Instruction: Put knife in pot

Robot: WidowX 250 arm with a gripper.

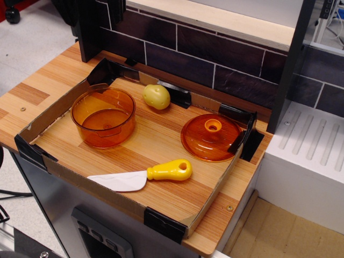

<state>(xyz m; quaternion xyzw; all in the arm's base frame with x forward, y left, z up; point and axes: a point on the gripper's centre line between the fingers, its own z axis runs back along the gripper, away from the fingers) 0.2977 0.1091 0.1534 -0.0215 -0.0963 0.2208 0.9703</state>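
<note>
The knife [141,177] lies flat on the wooden counter near the front edge, its white blade pointing left and its yellow handle, with a hole at its end, pointing right. The pot [103,116], round, deep and transparent orange, stands upright and empty at the back left, well apart from the knife. The gripper partly shows at the top left edge of this view.
A flat orange lid with a knob [210,137] lies at the right. A yellow potato [156,96] sits at the back by the wall. A low cardboard rim [54,107] with black corner tape borders the work area. A dark tiled wall [215,59] stands behind.
</note>
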